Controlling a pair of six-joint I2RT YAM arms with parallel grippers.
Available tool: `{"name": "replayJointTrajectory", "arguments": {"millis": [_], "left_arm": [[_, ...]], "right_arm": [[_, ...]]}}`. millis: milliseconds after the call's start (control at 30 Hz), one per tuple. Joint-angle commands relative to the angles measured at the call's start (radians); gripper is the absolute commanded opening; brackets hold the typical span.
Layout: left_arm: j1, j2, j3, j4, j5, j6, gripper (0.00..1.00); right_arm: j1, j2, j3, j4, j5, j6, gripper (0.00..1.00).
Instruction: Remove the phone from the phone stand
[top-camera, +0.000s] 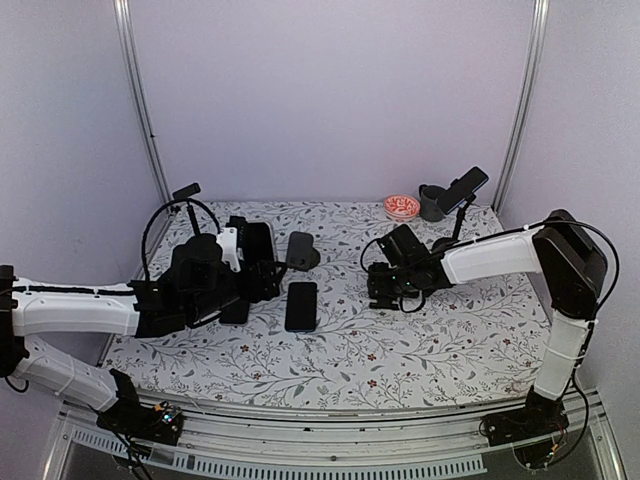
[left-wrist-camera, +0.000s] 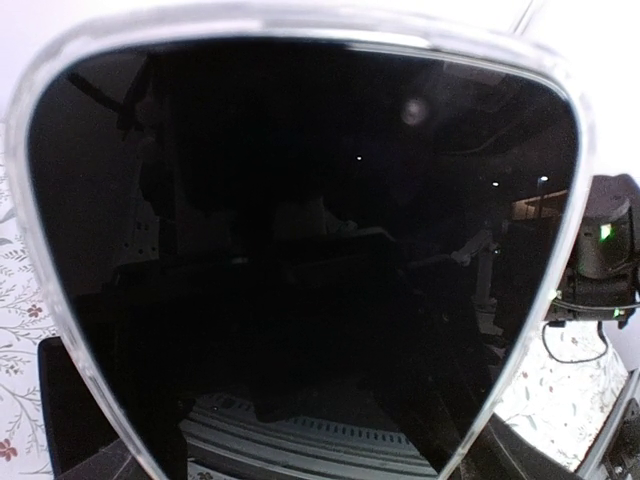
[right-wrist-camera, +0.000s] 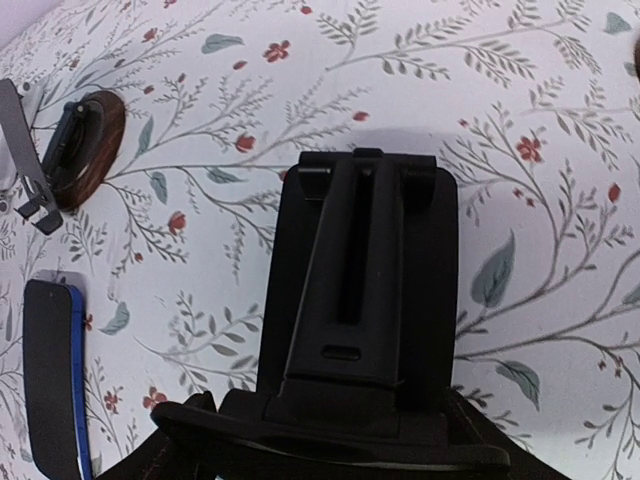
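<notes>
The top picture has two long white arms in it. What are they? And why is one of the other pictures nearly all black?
They are two robot arms bolted to a flowery table. The top picture comes from a camera above them. The other two come from small cameras on the arms' wrists. The black picture is from the left wrist. The left gripper holds a phone so close that its dark screen fills the view. The right wrist camera looks at a black phone stand by the right gripper. I cannot tell whether it grips it. Another phone lies flat, and a pink bowl sits at the back.
</notes>
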Motion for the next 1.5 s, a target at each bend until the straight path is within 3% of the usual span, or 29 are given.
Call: {"name": "replayJointTrajectory", "arguments": {"millis": [0,467,600,733,833,1233,1467], "left_arm": [[0.019,-0.041,-0.012,0.07,0.001,-0.012,0.64],[0.037,-0.034,-0.026,0.049,0.025,-0.026,0.6],[0.037,-0.005,-0.019,0.055,0.036,-0.038,0.6],[0.032,0.043,0.002,0.067,0.055,-0.044,0.59],[0.014,0.093,0.034,0.064,0.061,-0.047,0.59],[-0.106,0.361,0.269,-0.034,0.064,-0.099,0.57],[-0.184,0.555,0.51,-0.205,0.072,-0.164,0.56]], "right_arm": [[-0.02,0.081,0.143,0.044,-0.002,-0.066,0.68],[-0.073,0.379,0.54,0.019,-0.099,-0.172,0.68],[-0.077,0.404,0.554,0.017,-0.101,-0.162,0.73],[-0.076,0.401,0.551,0.016,-0.118,-0.153,0.88],[-0.077,0.364,0.535,0.017,-0.121,-0.15,1.0],[-0.081,-0.047,0.232,0.161,-0.068,-0.236,0.99],[-0.121,-0.304,-0.004,0.251,-0.152,-0.27,0.99]]}}
